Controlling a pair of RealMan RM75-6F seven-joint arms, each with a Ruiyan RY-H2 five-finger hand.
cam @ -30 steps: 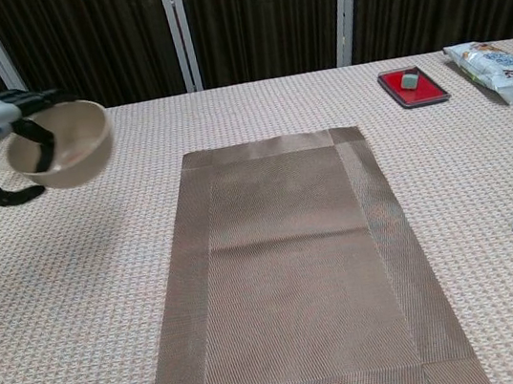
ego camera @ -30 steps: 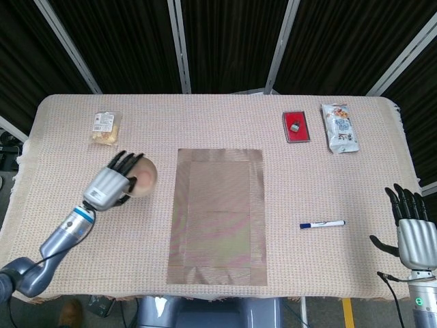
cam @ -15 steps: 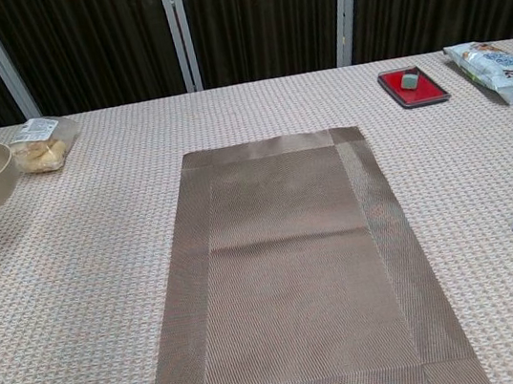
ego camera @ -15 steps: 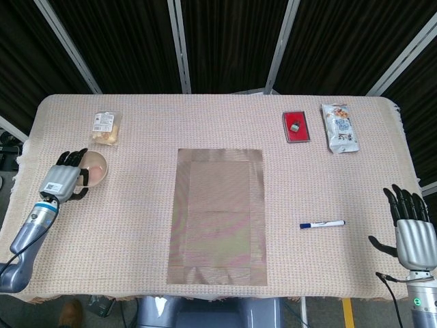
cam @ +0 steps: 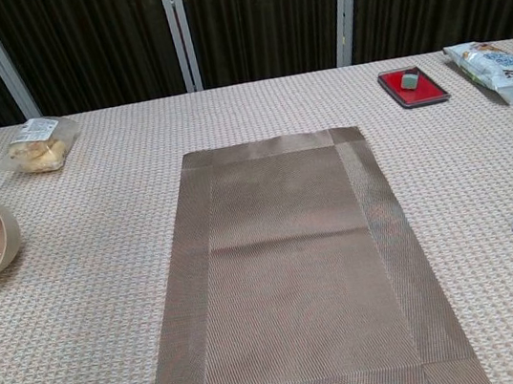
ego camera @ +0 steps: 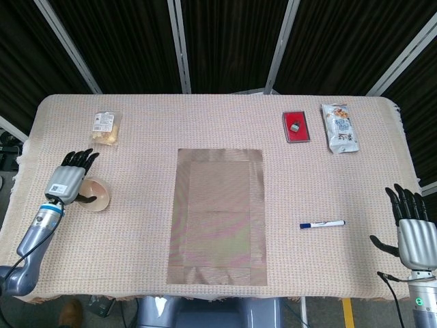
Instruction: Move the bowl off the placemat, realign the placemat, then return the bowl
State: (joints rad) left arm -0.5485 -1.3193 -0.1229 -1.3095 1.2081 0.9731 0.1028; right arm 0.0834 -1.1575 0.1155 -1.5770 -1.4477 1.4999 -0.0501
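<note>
At the near right corner of the counter (ego camera: 136,273), the right hand (ego camera: 412,229) hovers beside the edge with its fingers straight, spread apart and holding nothing. It appears only in the head view.

The placemat (ego camera: 217,216) lies lengthwise down the middle of the counter, its near end close to the front edge and its far end well past the middle of the cloth. It lies flat, its long sides running roughly square to the counter's front edge. Nothing rests on it. To its right, well apart, a blue-capped marker (ego camera: 321,223) lies on the woven cloth, roughly parallel to the front edge.

On the left side, well clear of the placemat, the bowl (ego camera: 94,194) sits on the counter, tipped so that its opening faces the left hand (ego camera: 69,180). That hand is at the bowl's left rim, with its thumb reaching into the bowl and its other fingers stretched out past the far side of the rim. The hand is open, letting go of the bowl. In the chest view the bowl shows at the left border, with only a dark fingertip inside it.

Farther back on the left lies a clear bag of snacks (ego camera: 106,128). At the far right sit a small red tray (ego camera: 295,126) carrying a little grey object, and just beside it a printed snack packet (ego camera: 339,127).
</note>
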